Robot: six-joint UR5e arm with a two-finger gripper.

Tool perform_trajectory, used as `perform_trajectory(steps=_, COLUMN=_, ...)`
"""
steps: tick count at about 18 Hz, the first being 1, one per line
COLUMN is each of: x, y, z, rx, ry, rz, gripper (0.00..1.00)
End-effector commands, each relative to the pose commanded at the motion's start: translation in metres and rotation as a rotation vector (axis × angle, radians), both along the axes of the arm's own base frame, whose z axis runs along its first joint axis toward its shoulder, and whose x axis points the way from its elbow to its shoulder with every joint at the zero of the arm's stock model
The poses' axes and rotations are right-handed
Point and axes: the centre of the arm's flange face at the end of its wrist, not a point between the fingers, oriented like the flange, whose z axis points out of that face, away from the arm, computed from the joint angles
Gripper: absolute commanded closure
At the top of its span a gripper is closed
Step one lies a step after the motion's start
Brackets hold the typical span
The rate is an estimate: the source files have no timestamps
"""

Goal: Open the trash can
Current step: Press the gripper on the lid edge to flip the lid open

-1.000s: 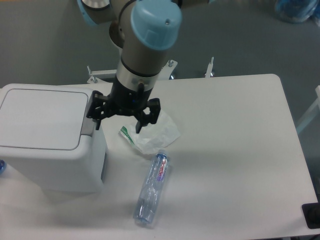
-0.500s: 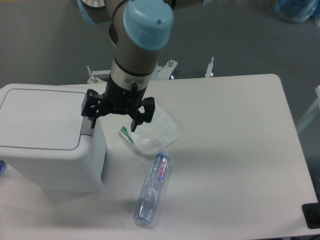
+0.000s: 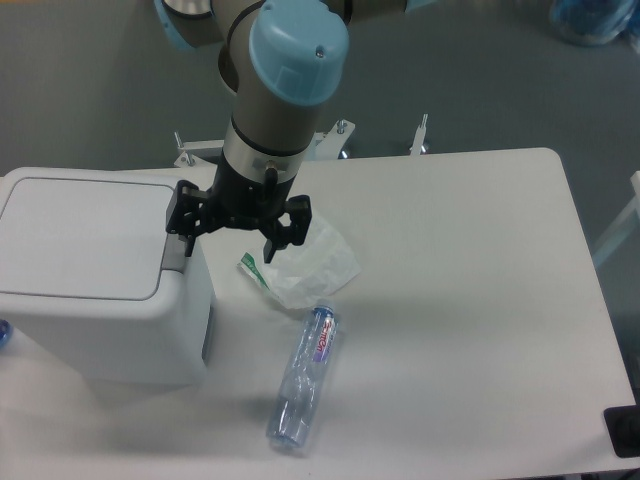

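- Barely anything is changed from half a second back: the arm and gripper are shifted just a touch right and down, while a full second ago they were seen clearly further right, away from the bin.
- Far left, the trash can is parked on the left end of the table, lid shut flat, with the grey push-button tab found on its right edge.
- Right there, the gripper is held with fingers spread wide, nothing gripped; its left fingertip is seen at the tab, but actual contact can't be confirmed.
- Just right of the bin, a crumpled white plastic bag is laid flat, partly covered by the other finger.
- Below the bag, a clear bottle is left lying on its side.
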Motion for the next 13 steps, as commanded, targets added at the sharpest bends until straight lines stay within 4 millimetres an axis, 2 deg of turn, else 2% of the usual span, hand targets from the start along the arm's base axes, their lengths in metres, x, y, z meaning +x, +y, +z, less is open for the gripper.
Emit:
perform_trajectory(steps=7, x=0.0028, y=-0.0019, z=-0.007, rx=-0.011, ry=-0.008, rz=-0.001, gripper=0.0)
perform_trajectory(steps=13, x=0.008, y=-0.0072, z=-0.0038, rx=-0.008, ry=-0.008, rz=0.0, gripper=0.0)
